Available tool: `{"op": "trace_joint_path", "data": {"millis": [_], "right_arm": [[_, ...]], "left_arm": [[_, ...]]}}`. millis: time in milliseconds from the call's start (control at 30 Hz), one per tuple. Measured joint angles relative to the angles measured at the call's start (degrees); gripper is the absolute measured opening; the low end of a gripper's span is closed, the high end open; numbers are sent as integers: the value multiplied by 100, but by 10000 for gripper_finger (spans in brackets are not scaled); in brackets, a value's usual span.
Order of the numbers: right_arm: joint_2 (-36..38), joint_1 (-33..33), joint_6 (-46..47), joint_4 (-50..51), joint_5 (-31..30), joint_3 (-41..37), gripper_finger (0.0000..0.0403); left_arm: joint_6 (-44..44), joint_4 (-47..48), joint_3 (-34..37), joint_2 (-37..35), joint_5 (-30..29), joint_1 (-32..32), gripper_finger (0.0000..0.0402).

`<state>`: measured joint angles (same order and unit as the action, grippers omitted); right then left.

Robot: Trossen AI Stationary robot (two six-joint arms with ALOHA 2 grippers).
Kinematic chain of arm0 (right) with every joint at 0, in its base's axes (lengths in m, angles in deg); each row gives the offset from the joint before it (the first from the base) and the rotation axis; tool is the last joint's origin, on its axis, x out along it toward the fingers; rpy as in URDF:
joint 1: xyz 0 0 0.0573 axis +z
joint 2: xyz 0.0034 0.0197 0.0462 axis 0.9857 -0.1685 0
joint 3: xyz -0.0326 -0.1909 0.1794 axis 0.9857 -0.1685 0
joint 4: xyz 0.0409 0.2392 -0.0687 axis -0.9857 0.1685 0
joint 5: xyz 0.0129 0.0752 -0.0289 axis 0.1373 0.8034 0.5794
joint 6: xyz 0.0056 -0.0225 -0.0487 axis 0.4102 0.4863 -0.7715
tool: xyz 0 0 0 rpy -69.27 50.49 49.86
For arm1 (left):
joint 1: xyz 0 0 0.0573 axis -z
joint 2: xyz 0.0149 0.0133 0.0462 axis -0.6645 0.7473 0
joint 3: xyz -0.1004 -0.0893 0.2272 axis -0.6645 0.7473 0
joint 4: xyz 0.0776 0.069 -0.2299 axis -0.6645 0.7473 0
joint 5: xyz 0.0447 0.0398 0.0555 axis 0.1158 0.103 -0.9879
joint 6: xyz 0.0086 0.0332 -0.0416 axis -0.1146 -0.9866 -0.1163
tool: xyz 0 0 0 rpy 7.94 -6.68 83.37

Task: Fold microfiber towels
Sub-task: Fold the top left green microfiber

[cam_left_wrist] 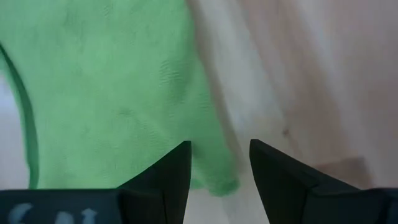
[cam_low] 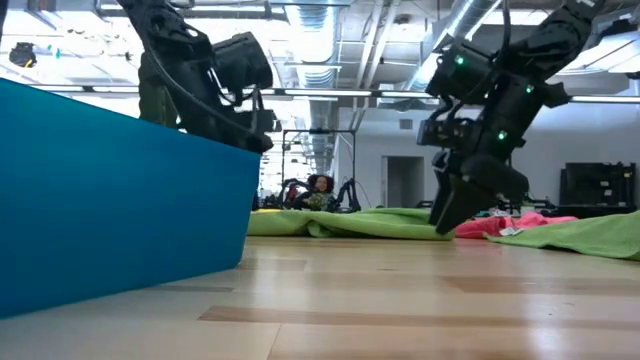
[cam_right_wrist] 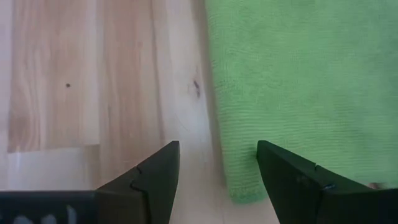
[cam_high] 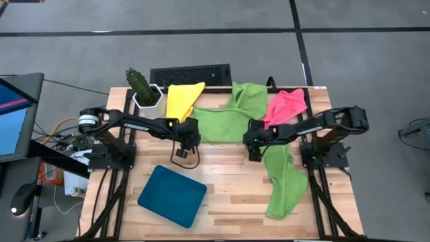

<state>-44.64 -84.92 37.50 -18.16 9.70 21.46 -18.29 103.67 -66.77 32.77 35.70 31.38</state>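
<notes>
A lime green towel (cam_high: 225,124) lies spread flat in the middle of the table. My left gripper (cam_high: 183,152) hangs open over its near left corner (cam_left_wrist: 214,180), which shows between the fingers. My right gripper (cam_high: 255,152) hangs open over its near right corner (cam_right_wrist: 242,186), fingers slanting down, tips just above the wood (cam_low: 445,225). A yellow towel (cam_high: 183,99), a second green towel (cam_high: 248,94) and a pink towel (cam_high: 285,106) lie along the far edge. Another green towel (cam_high: 282,181) lies crumpled at the near right.
A dark teal tray (cam_high: 173,195) lies at the near left and fills the low view's left side (cam_low: 110,200). A potted cactus (cam_high: 142,87) stands at the far left. A black keyboard (cam_high: 191,74) lies beyond the far edge. Bare wood shows between the tray and the right green towel.
</notes>
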Motion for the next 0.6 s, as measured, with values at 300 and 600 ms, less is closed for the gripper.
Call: {"op": "trace_joint_path", "data": {"millis": [300,600], "right_arm": [[-167,9,138,9,0,11,197],[-188,15,317,28,-262,7,100]], "left_arm": [[135,183,2,82,30,-132,110],[145,192,2,81,267,-323,5]]}}
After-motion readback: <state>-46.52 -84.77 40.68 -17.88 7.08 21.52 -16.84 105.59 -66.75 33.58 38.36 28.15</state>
